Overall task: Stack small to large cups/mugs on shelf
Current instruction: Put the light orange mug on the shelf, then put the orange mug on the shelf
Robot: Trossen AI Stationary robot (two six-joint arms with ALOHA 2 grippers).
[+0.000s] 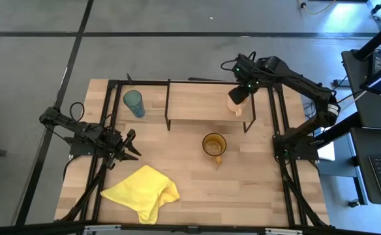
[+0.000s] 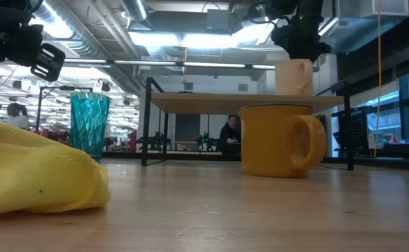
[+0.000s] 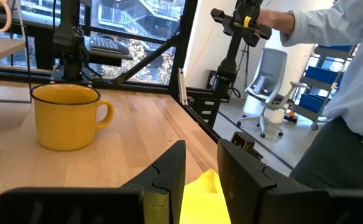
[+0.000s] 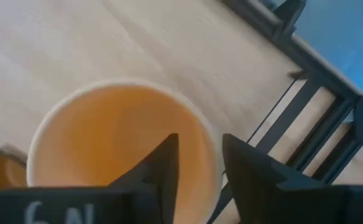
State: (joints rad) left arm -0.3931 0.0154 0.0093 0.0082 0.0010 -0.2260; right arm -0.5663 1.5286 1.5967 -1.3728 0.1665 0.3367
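Teal tumbler, amber mug, yellow cloth

High view sits overhead, looking straight down on the whole surface plus some floor around it. Low view sits right at surface level, close behind the yellow cloth, facing level across into the room. Both catch the yellow mug and the shelf. Left wrist view looks low across the surface, that same mug at about 10 o'clock. Right wrist view looks straight down into the pale-orange mug, super close.
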